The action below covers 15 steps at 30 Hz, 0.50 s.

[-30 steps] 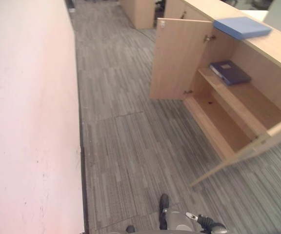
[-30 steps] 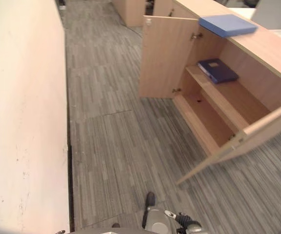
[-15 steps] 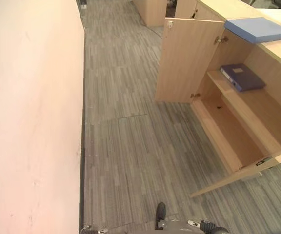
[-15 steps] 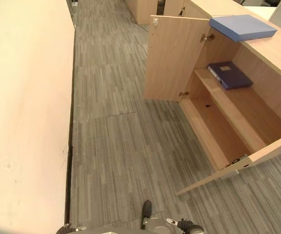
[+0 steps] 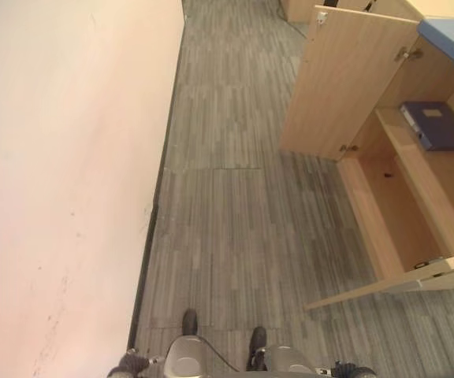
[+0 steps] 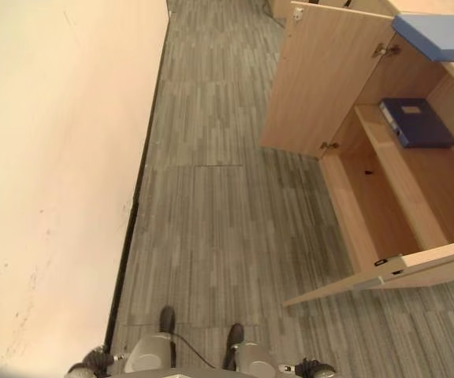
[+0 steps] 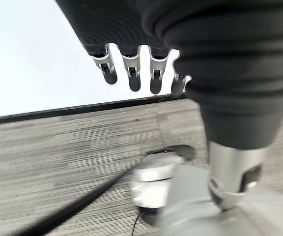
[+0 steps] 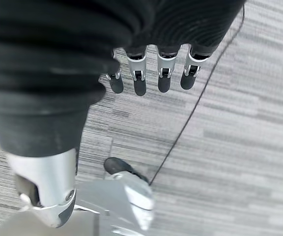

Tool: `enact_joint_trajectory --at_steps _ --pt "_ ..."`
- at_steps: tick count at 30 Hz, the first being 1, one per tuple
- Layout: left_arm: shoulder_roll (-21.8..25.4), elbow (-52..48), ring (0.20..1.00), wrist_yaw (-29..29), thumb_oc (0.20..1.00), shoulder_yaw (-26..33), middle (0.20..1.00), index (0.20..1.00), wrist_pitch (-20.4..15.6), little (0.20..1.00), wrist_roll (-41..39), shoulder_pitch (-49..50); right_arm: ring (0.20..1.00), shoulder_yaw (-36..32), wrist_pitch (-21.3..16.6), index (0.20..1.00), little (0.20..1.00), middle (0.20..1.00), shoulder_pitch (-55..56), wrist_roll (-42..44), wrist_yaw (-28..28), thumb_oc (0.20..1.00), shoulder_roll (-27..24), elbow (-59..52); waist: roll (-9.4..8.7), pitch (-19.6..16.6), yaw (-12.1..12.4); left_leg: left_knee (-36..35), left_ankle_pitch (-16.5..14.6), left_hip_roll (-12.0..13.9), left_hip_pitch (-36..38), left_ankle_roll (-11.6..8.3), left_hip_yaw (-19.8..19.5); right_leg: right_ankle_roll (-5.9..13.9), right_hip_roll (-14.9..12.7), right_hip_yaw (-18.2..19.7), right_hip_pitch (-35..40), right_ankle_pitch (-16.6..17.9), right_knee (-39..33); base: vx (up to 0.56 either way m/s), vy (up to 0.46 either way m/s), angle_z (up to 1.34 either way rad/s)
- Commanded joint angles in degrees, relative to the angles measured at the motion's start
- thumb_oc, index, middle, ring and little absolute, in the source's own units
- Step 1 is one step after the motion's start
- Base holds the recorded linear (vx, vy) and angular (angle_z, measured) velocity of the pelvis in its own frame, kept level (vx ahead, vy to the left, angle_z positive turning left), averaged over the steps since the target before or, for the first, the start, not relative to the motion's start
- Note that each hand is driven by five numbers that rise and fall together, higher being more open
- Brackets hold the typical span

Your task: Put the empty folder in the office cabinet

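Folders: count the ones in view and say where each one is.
2. A light blue folder lies flat on top of the cabinet. A dark blue folder lies flat on the cabinet's upper shelf. Part of the cabinet is out of frame, so others may be hidden.

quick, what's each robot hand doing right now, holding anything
Left robot hand: open, fingers hanging relaxed over the grey carpet, holding nothing.
Right robot hand: open, fingers relaxed, holding nothing.

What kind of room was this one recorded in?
Most likely an office: a low wooden cabinet stands open, a dark folder lies on its shelf, a blue folder on top, and grey carpet tiles cover the floor.
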Motion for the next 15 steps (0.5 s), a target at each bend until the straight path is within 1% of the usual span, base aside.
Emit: enact_joint_trajectory --at_steps 1,2,3,4,5,8,9,10,11,14,15 --pt "-1.25 1.14 1.000 -0.29 1.000 1.10 1.000 1.000 -0.38 1.000 0.28 1.62 1.000 0.50 0.24 1.000 1.000 1.000 3.15 -0.68 0.04 1.000 -0.42 0.48 0.75 -4.94 -1.28 0.73 5.74 -2.61 -2.20 1.91 -0.47 5.29 -5.20 0.89 11.02 -2.71 -2.97 0.17 0.191 -0.46" --pt "-1.24 1.14 1.000 -0.29 1.000 1.10 1.000 1.000 -0.38 1.000 0.28 1.63 1.000 0.50 0.25 1.000 1.000 1.000 3.17 -0.68 0.04 1.000 -0.42 0.46 0.72 -4.92 -1.22 0.73 5.71 -2.63 -2.13 1.93 -0.40 5.31 -5.24 0.95 11.05 -2.73 -2.97 0.32 0.358 -0.60" --pt "-1.19 1.28 1.000 -0.49 1.000 1.47 1.000 1.000 -0.36 1.000 0.02 1.80 1.000 -0.19 0.31 1.000 1.000 1.000 3.32 0.31 0.42 1.000 0.03 -0.06 0.68 -5.70 -1.42 0.80 4.47 -4.22 -0.60 3.01 0.69 6.26 -7.12 1.54 11.03 -2.10 -2.53 0.14 0.169 -0.57" --pt "-1.18 1.28 1.000 -0.49 1.000 1.47 1.000 1.000 -0.36 1.000 0.02 1.80 1.000 -0.19 0.32 1.000 1.000 1.000 3.33 0.31 0.42 1.000 0.04 -0.07 0.65 -5.67 -1.37 0.79 4.45 -4.24 -0.54 3.03 0.76 6.28 -7.15 1.59 11.05 -2.11 -2.53 0.25 0.329 -0.63" --pt "-0.99 0.83 1.000 -0.61 1.000 1.77 1.000 1.000 -0.38 1.000 -0.29 1.74 1.000 0.04 0.40 1.000 1.000 1.000 3.24 0.41 0.68 1.000 0.47 -0.58 0.60 -6.47 -1.49 0.22 2.96 -6.09 0.68 4.35 1.55 7.19 -8.74 2.13 10.03 -1.20 -1.85 0.14 0.226 -0.44" --pt "-0.31 0.05 1.000 -0.51 1.000 2.09 1.000 1.000 -0.51 1.000 -0.48 1.36 1.000 0.62 0.39 1.000 1.000 1.000 2.94 0.17 0.81 1.000 0.98 -1.23 0.47 -6.99 -1.38 -0.56 1.17 -8.16 1.97 5.72 2.93 8.49 -10.54 2.60 8.25 0.35 -0.25 0.11 0.219 -0.52" --pt "-0.31 0.05 1.000 -0.51 1.000 2.09 1.000 1.000 -0.51 1.000 -0.48 1.36 1.000 0.62 0.39 1.000 1.000 1.000 2.95 0.17 0.81 1.000 0.98 -1.24 0.45 -6.99 -1.33 -0.56 1.15 -8.18 1.98 5.73 2.98 8.51 -10.57 2.65 8.22 0.34 -0.23 0.06 0.127 -0.28" --pt "-0.04 -0.19 1.000 -0.47 1.000 2.22 1.000 1.000 -0.53 1.000 -0.48 1.25 1.000 0.60 0.37 1.000 1.000 1.000 2.66 0.29 0.77 1.000 0.94 -1.66 0.39 -7.00 -1.31 -0.56 0.57 -8.76 2.27 6.16 3.42 8.89 -11.18 2.47 7.76 1.18 0.34 0.08 0.163 -0.31" --pt "0.45 -0.50 1.000 -0.39 1.000 2.31 1.000 1.000 -0.66 1.000 -0.52 1.02 1.000 0.59 0.32 1.000 1.000 1.000 2.26 0.52 0.97 1.000 0.94 -2.23 0.23 -7.00 -1.36 -0.56 -0.17 -9.82 2.70 6.86 4.37 9.69 -12.44 1.62 7.07 3.15 1.56 0.11 0.209 -0.29" --pt "0.98 -0.93 1.000 -0.36 1.000 2.54 1.000 1.000 -0.78 1.000 -0.44 0.75 1.000 0.81 0.36 1.000 1.000 1.000 2.27 0.19 1.02 1.000 1.01 -2.72 -0.04 -7.11 -1.36 -0.56 -1.27 -11.46 3.68 7.92 4.67 10.51 -14.27 0.98 6.54 5.37 4.02 0.12 0.180 -0.13" --pt "1.09 -0.50 1.000 -0.55 1.000 0.86 1.000 1.000 -0.67 1.000 0.57 0.80 1.000 2.27 1.08 1.000 1.000 1.000 -3.47 1.56 0.59 1.000 2.40 -1.51 0.02 -7.44 -0.20 -0.56 -1.80 -12.33 4.43 8.32 3.85 10.62 -15.11 -0.09 7.29 5.61 5.05 0.11 0.117 -0.10"
